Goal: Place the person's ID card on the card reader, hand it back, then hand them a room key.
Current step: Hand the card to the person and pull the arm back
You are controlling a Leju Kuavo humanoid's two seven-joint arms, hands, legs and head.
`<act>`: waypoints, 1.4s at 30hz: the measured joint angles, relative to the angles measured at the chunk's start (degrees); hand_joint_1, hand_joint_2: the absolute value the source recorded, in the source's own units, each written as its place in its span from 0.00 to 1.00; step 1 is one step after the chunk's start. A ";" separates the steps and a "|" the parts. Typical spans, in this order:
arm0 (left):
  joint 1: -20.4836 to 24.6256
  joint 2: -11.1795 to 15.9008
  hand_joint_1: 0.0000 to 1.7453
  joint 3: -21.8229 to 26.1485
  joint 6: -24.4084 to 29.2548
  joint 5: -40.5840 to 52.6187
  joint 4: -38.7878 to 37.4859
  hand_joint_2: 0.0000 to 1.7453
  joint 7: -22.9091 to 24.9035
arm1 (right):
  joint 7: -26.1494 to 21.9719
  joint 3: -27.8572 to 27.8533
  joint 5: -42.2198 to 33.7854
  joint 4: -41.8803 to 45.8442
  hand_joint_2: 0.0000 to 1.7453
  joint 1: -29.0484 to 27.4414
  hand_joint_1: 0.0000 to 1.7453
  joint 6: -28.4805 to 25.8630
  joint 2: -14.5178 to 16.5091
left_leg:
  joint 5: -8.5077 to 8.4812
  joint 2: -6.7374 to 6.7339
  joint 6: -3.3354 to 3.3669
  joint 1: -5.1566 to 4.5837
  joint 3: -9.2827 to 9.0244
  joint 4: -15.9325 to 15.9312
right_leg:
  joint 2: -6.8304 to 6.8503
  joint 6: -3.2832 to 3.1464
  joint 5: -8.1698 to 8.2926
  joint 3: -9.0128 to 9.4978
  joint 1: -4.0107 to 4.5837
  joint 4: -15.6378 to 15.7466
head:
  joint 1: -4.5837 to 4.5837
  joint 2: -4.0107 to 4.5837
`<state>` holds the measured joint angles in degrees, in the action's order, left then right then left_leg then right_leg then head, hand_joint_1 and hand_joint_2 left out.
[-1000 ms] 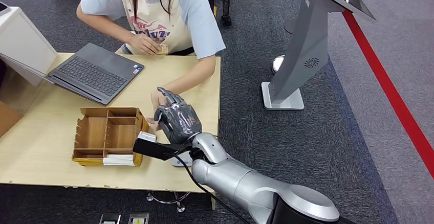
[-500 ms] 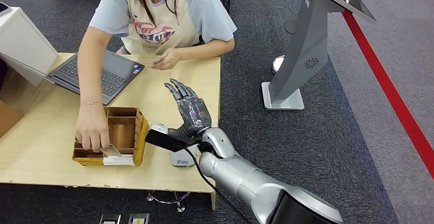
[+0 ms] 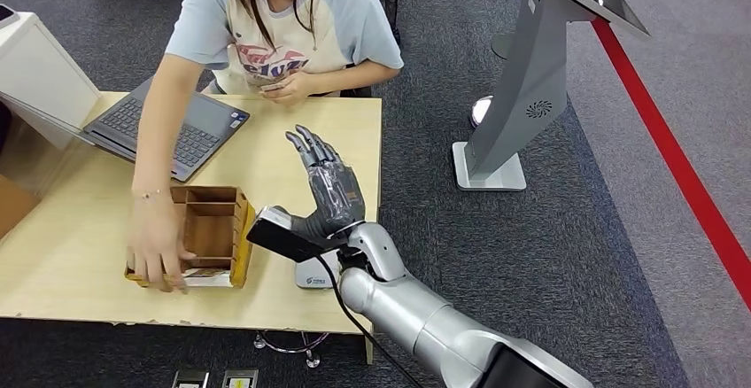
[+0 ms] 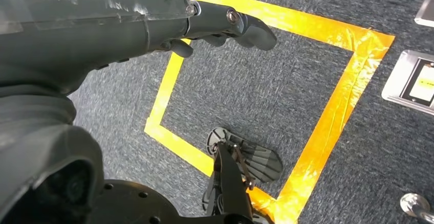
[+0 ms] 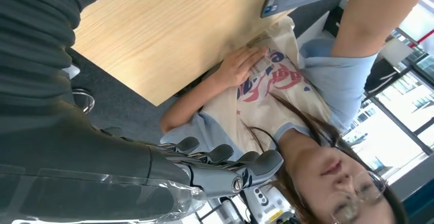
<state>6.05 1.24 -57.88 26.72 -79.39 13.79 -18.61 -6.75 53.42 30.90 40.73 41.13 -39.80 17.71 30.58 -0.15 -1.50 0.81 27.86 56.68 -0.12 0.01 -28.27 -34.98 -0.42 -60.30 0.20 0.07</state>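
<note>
The right robot hand point(image 3: 329, 191) is raised above the desk point(image 3: 292, 140) with its fingers extended, apart and empty, palm turned down. The left robot hand point(image 4: 225, 24) hangs beside the body over the carpet, fingers nearly straight with nothing between them. The person presses a small card point(image 3: 273, 88), most likely the ID card, against their chest with one hand point(image 3: 288, 87), so the hand-back step appears complete. The card reader point(image 3: 312, 273) lies on the desk at the near edge, just beside the right wrist. The person's other hand point(image 3: 158, 244) reaches into the wooden organizer point(image 3: 217, 228), whose near compartment holds pale cards point(image 3: 205, 275) that are probably the room keys. The step in hand is judged to be the room-key pickup. To perform it well, wait until the person's hand leaves the organizer before approaching. Bring the right robot hand across the desk and descend over the near compartment. Pinch one card by its exposed edge between thumb and fingers, avoiding the dividers. Lift vertically so the organizer does not shift. Present the key flat toward the person, and release only once they grip it.
</note>
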 joint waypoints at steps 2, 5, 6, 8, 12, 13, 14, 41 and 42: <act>-0.07 0.02 0.00 0.11 0.31 -0.77 -0.01 0.00 -0.18 | 0.90 -0.11 1.12 4.41 1.00 -2.36 0.00 0.00 -1.11 | 0.00 -0.01 0.00 0.00 0.01 0.00 | 0.00 0.00 0.00 0.00 0.00 0.00 | 0.00 0.00; -0.10 0.02 0.00 0.43 0.83 -2.12 -0.09 0.00 -0.64 | 1.79 -0.11 2.75 10.55 1.00 -5.20 0.00 0.00 -2.70 | 0.00 -0.02 0.00 0.00 0.00 0.00 | -0.01 0.00 0.00 -0.01 -0.01 0.01 | 0.01 0.00; -0.10 0.01 0.00 0.60 1.06 -2.65 -0.13 0.00 -0.80 | 2.01 -0.11 3.23 12.21 1.00 -5.98 0.00 0.00 -3.19 | 0.00 -0.01 0.00 0.00 0.00 0.00 | 0.00 0.00 0.00 0.00 -0.01 0.01 | 0.01 0.00; -0.12 0.00 0.00 1.07 1.51 -3.61 -0.15 0.00 -1.04 | 2.30 -0.11 3.92 14.89 1.00 -7.42 0.00 0.01 -4.00 | 0.00 0.00 0.00 0.00 0.00 0.00 | 0.00 0.00 0.00 0.00 -0.01 0.02 | 0.00 0.00; -0.23 -0.08 0.00 2.30 2.52 -5.33 -0.20 0.00 -1.33 | 2.12 -0.11 7.24 20.88 1.00 -10.27 0.00 0.02 -5.65 | 0.01 -0.03 0.00 0.00 -0.01 0.00 | -0.01 0.00 0.00 -0.01 -0.01 0.02 | 0.01 0.00; -0.24 -0.11 0.00 2.69 2.89 -5.78 -0.24 0.00 -1.36 | 1.99 -0.11 8.68 22.61 1.00 -10.98 0.00 0.02 -6.10 | 0.01 -0.03 0.00 0.00 -0.01 0.00 | -0.01 0.00 0.00 -0.01 -0.01 0.02 | 0.01 0.00; -0.25 -0.18 0.00 3.11 3.26 -6.17 -0.27 0.00 -1.37 | 1.94 -0.11 10.34 24.36 1.00 -11.66 0.00 0.02 -6.57 | 0.01 -0.02 0.00 0.00 -0.01 0.00 | 0.00 0.00 0.00 -0.01 -0.01 0.02 | 0.02 0.00; -0.33 -1.04 0.00 7.17 1.66 -4.51 -0.31 0.00 -1.28 | 16.24 12.35 37.80 37.80 1.00 -15.16 0.00 15.86 -13.52 | 0.00 0.02 0.00 0.04 0.15 -0.01 | 0.03 0.01 0.01 0.02 -0.01 0.02 | 0.01 0.00; -0.32 -1.04 0.00 7.17 1.74 -4.55 -0.31 0.00 -1.28 | 16.48 13.03 38.70 36.66 1.00 -14.84 0.00 16.16 -12.86 | 0.00 0.02 0.00 0.04 0.13 -0.01 | 0.03 0.01 0.01 0.02 -0.01 0.02 | 0.02 0.00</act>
<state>5.73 0.20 -50.71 28.46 -83.94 13.49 -19.89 9.73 66.45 69.60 77.40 26.29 -23.64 4.86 30.58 -0.13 -1.51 0.85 27.99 56.67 -0.10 0.01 -28.26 -34.96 -0.42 -60.28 0.22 0.07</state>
